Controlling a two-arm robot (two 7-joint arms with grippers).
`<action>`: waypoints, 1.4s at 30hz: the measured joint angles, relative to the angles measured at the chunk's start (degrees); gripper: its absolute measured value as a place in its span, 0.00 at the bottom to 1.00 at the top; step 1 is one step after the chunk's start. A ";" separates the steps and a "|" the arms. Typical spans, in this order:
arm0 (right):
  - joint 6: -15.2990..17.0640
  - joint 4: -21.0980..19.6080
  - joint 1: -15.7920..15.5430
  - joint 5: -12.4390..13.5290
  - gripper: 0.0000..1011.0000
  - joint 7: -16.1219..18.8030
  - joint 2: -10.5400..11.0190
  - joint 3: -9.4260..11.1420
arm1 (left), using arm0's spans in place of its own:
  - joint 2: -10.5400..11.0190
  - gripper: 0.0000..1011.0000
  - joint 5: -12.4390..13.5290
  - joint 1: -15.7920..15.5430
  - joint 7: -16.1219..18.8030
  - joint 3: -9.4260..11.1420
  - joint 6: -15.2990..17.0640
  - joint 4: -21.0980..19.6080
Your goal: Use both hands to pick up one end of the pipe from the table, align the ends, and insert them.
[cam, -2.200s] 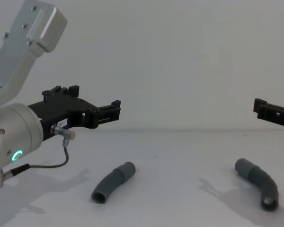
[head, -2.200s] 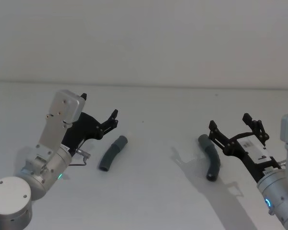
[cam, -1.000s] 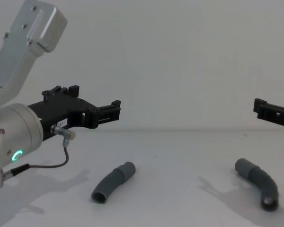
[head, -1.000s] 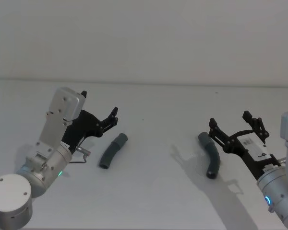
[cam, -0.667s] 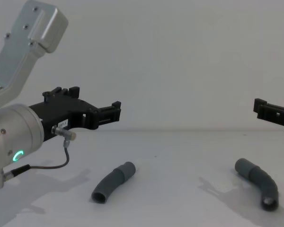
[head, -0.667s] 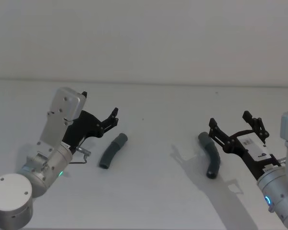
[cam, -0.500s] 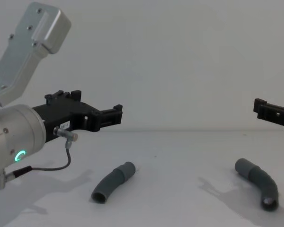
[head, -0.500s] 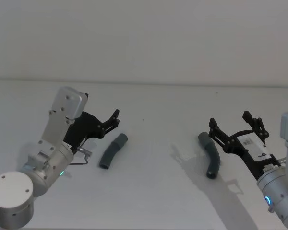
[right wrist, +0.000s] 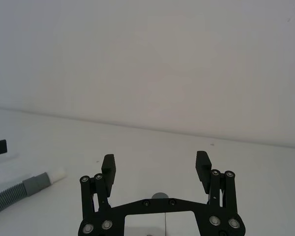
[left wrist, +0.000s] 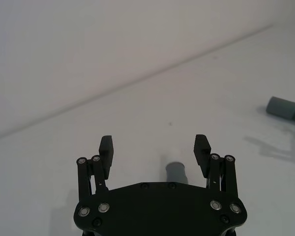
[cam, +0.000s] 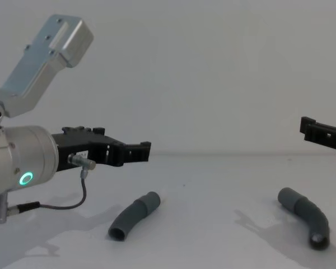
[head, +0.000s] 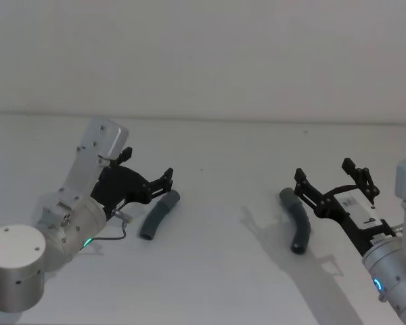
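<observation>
The left gripper (left wrist: 154, 146), fingers spread wide and holding nothing, hovers above the far end of the left pipe piece (head: 157, 215), which lies on the table (head: 216, 277). The right gripper (head: 325, 172), likewise spread and empty, hangs just beside the right pipe piece (head: 298, 220), which lies flat, well apart from the first.

Bare table (head: 223, 271) is lying open between the left pipe piece (head: 157, 215) and the right pipe piece (head: 298, 220), well apart, giving free passage around each. The left gripper (left wrist: 154, 147), jaws spread, is hovering over its piece's far end, seemingly without touching.
</observation>
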 joint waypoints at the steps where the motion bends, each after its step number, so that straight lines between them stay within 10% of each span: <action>1: 0.00 0.00 0.00 0.00 0.99 0.00 0.00 0.00 | 0.02 0.99 -0.25 -0.19 -0.33 -0.01 0.66 0.00; 15: 0.00 0.00 0.00 0.00 0.99 0.00 0.00 0.00 | 0.47 0.99 -3.20 -6.53 -7.68 1.74 13.10 3.99; 42: 0.00 0.00 0.00 0.00 0.99 0.00 0.00 0.00 | -1.99 0.99 -2.45 -13.67 -12.08 4.24 20.26 12.61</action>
